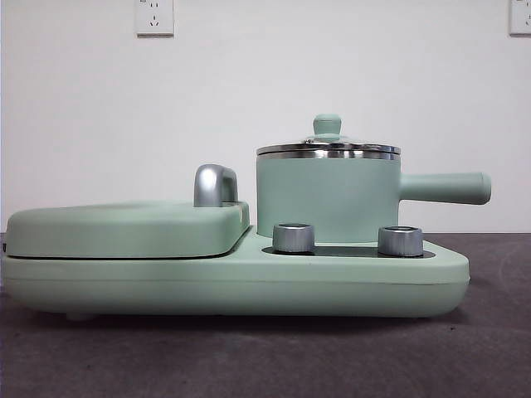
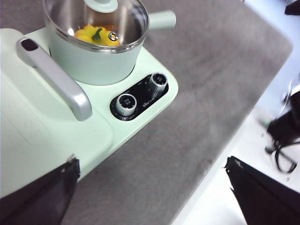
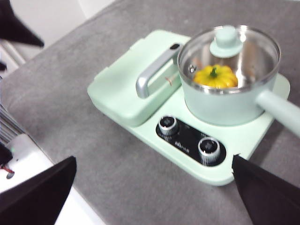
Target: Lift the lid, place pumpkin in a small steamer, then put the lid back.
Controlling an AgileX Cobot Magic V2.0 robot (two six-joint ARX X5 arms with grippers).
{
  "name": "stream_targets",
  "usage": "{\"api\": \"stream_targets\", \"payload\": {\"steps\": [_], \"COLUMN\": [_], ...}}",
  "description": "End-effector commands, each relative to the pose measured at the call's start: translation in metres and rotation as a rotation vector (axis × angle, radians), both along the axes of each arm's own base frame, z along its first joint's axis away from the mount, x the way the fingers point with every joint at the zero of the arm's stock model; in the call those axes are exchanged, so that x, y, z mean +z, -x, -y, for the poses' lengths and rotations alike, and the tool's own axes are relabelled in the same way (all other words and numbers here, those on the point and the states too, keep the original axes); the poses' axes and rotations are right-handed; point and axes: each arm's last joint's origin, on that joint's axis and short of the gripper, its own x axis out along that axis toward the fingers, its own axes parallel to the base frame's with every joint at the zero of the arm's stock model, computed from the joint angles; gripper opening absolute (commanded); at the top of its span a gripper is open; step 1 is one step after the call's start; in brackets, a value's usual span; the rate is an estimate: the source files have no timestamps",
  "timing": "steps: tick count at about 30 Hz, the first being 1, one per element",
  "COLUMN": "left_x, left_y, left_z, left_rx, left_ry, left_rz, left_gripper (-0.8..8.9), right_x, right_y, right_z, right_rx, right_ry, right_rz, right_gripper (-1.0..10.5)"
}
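Item 1, the small steamer (image 1: pixel 328 199): mint-green pot with chrome rim, seated on the right-hand hotplate of the wide base (image 1: pixel 232 282), directly behind the two silver knobs (image 1: pixel 294 238). Its long side handle (image 1: pixel 444 187) projects outward past the base edge, clear of the knobs and free to be gripped.

Item 2, the lid (image 3: pixel 226 41): glass disc with mint knob, resting level on the steamer's rim. The front view shows the rim closed all round with no tilt; judged seated and covering the pot as the task requires.

Item 3, the pumpkin (image 3: pixel 215 77): yellow-orange, green stem upward, lying inside the steamer and visible through the glass in both wrist views. It sits on the pot floor, under the lid.

Item 4, flat cover (image 1: pixel 124 228): large mint rounded rectangle with a silver bar handle (image 2: pixel 56 77), occupying the other half of the base, just beside the steamer. Not part of the task.

Item 5, left claw (image 2: pixel 150 197): jaws spread wide, grasping nothing, held above the grey worktop (image 2: pixel 211 84) and away from the appliance.

Item 6, right claw (image 3: pixel 154 192): likewise released and empty, raised above the worktop on the knob side of the base, well apart from the pot.

Assessment: with the pumpkin enclosed, the lid seated, and both claws clear and empty, the task appears complete. Neither arm shows in the front view, consistent with a standby posture.
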Motion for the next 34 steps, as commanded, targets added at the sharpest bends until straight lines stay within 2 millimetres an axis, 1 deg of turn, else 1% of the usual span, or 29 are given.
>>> {"api": "stream_targets", "payload": {"steps": [1,2,3,4,5,6,7,11,23,26,29,32,34], "left_x": [-0.014,-0.019,-0.023,-0.026,-0.028,-0.029,-0.030,-0.029,-0.028,-0.030,-0.041,-0.067,-0.089], "left_y": [0.010,0.014,0.017,0.020,0.022,0.024,0.026,0.030,0.030,0.033,0.030,0.022,0.021], "left_z": [-0.007,-0.010,-0.013,-0.015,-0.017,-0.019,-0.021,-0.024,-0.024,-0.029,-0.033,-0.043,-0.052], "left_rx": [0.055,0.070,0.076,0.080,0.088,0.093,0.099,0.101,0.100,0.119,0.176,0.258,0.345], "left_ry": [0.087,0.095,0.095,0.092,0.092,0.093,0.096,0.097,0.105,0.131,0.166,0.156,0.147], "left_rz": [-0.036,-0.040,-0.041,-0.039,-0.033,-0.029,-0.027,-0.021,-0.013,0.019,0.067,0.231,0.293], "left_gripper": [4.57,3.49,2.29,-0.24,0.31,0.01,0.06,0.06,0.06,0.06,0.06,0.06,0.06], "right_x": [0.005,0.006,0.006,0.006,0.006,0.006,0.006,0.006,0.009,0.009,0.009,0.009,0.009], "right_y": [-0.001,-0.001,-0.001,-0.002,-0.002,-0.002,-0.003,-0.003,-0.003,-0.003,-0.003,-0.003,-0.003], "right_z": [-0.001,-0.001,-0.002,-0.002,-0.002,-0.002,-0.003,-0.003,-0.003,-0.003,-0.003,-0.003,-0.003], "right_rx": [0.015,0.018,0.025,0.031,0.032,0.034,0.034,0.028,0.026,0.026,0.027,0.026,0.026], "right_ry": [-0.012,-0.014,-0.013,-0.011,-0.009,-0.005,-0.002,-0.004,-0.021,-0.021,-0.021,-0.021,-0.021], "right_rz": [0.043,0.052,0.061,0.064,0.064,0.066,0.060,0.059,0.087,0.087,0.088,0.087,0.087], "right_gripper": [5.4,5.1,4.0,2.3,-0.1,0.3,0.3,0.3,0.3,0.3,0.3,0.3,0.3]}}
